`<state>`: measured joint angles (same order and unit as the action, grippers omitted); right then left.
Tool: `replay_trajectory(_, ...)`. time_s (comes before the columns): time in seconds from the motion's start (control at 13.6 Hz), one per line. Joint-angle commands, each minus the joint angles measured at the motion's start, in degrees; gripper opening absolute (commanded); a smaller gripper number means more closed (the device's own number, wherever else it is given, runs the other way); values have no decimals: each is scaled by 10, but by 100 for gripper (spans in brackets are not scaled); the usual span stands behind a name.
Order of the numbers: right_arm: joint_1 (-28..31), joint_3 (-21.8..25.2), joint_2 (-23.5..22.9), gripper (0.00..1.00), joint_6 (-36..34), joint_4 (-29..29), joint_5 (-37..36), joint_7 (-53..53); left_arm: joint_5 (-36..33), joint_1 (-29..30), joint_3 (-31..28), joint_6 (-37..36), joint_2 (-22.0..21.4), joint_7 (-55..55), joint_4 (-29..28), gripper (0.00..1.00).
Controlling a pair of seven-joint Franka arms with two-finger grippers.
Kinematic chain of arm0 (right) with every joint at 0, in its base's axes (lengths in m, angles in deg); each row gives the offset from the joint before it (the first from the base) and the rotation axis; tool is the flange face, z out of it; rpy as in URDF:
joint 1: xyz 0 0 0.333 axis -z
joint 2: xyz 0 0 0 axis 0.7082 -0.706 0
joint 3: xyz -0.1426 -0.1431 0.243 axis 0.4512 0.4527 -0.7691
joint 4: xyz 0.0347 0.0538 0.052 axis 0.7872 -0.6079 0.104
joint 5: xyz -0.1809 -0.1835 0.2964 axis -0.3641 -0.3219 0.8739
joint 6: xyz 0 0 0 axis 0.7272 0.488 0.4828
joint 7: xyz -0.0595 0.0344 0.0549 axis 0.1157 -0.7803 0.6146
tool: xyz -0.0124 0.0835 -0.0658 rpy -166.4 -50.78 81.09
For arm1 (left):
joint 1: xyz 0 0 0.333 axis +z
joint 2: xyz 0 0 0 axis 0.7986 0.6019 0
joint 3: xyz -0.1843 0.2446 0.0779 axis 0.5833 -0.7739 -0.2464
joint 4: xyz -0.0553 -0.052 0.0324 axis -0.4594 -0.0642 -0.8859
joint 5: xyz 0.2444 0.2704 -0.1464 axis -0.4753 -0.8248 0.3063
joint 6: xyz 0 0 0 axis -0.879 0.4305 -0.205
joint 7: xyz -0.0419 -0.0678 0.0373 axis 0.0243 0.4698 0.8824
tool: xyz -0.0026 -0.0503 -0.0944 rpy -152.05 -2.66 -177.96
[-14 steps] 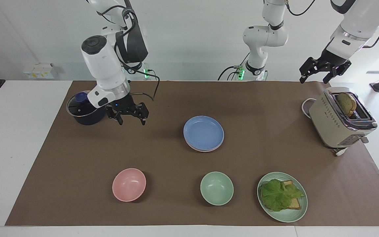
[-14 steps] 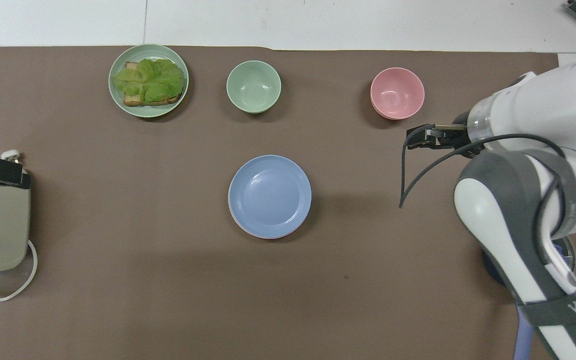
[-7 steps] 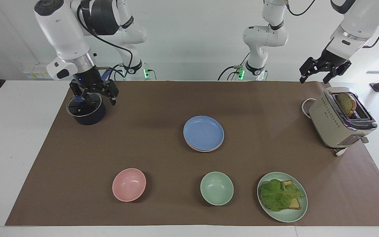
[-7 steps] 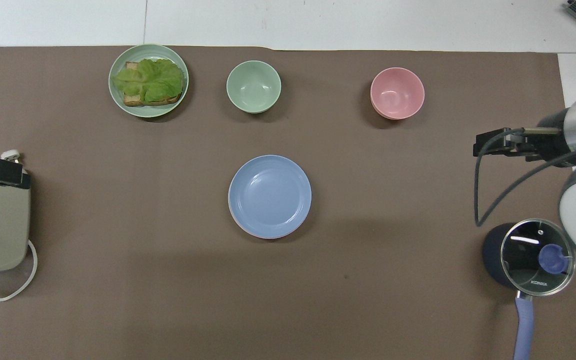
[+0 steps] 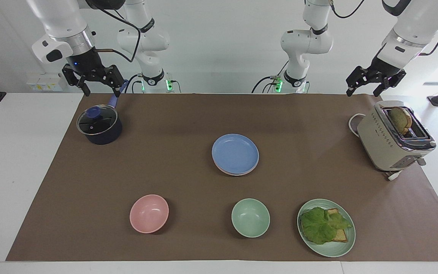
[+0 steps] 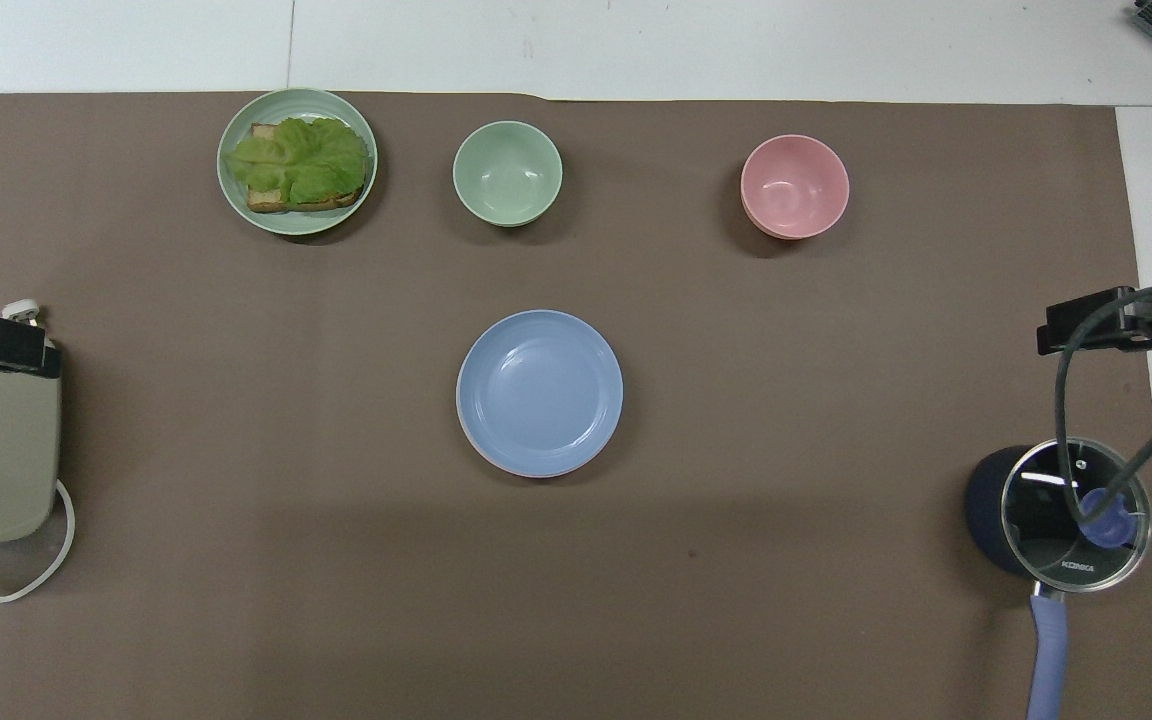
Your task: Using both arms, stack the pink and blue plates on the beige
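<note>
**At the table's middle, plates stacked, both grippers raised**

From the facing view alone, both grippers showed whole: the right gripper point(image 5: 92, 80) hung raised, fingers spread and empty, over the mat's robot-side edge by the lidded pot point(image 5: 99, 125), and the left gripper point(image 5: 375, 81) hung likewise open and empty above the toaster point(image 5: 394, 137) at the left arm's end. The overhead view caught only the right gripper's tips at one edge and the left's at the other. At the mat's point(image 6: 236, 500) centre sat the blue plate point(image 5: 235, 153), matte and shallow, on top of the stack; a thin pink rim point(image 5: 226, 172) peeked beneath it, and the beige plate could not be made out.
</note>
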<state>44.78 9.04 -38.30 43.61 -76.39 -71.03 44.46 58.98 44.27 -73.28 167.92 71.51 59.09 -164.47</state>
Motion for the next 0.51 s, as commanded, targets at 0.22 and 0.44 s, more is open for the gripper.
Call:
replay_trajectory(0.22,21,-3,34,100,5,-50,1,33,-13,5,5,-8,-4,-6,0,100)
replay_trajectory(0.44,23,-1,32,100,7,-48,-7,65,-13,5,5,-8,-4,-6,0,100)
